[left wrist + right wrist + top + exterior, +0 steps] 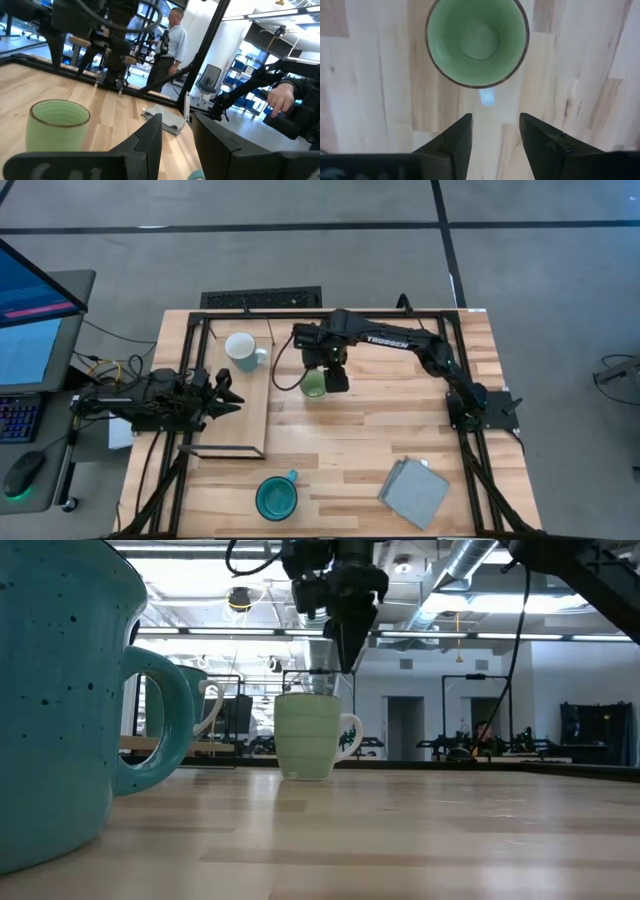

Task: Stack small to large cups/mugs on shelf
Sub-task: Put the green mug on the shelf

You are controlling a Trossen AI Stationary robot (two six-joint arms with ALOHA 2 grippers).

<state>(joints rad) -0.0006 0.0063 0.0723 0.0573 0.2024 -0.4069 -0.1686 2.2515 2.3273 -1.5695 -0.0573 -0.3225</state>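
1. My right gripper [335, 377] hangs over the planked tabletop [360, 430], pointing straight down, just beside the light-green mug [313, 384].
2. In the right wrist view its two fingers [451, 145] stand apart with bare wood between them; the light-green mug [477, 42] sits just beyond the tips, mouth up and empty, not between them.
3. In the low view the gripper [345, 645] hovers above the mug [312, 734], clear of its rim, and the mug stands upright on the table.
4. The white mug [241, 351] stands upright on the shelf [235, 430], near its far end.
5. The teal-blue mug [276, 498] stands on the tabletop at the near edge, well apart from the shelf, with the grey folded cloth [414, 492] off to its right.
6. My left gripper [228, 402] waits high over the shelf's left side, fingers parted and holding nothing.
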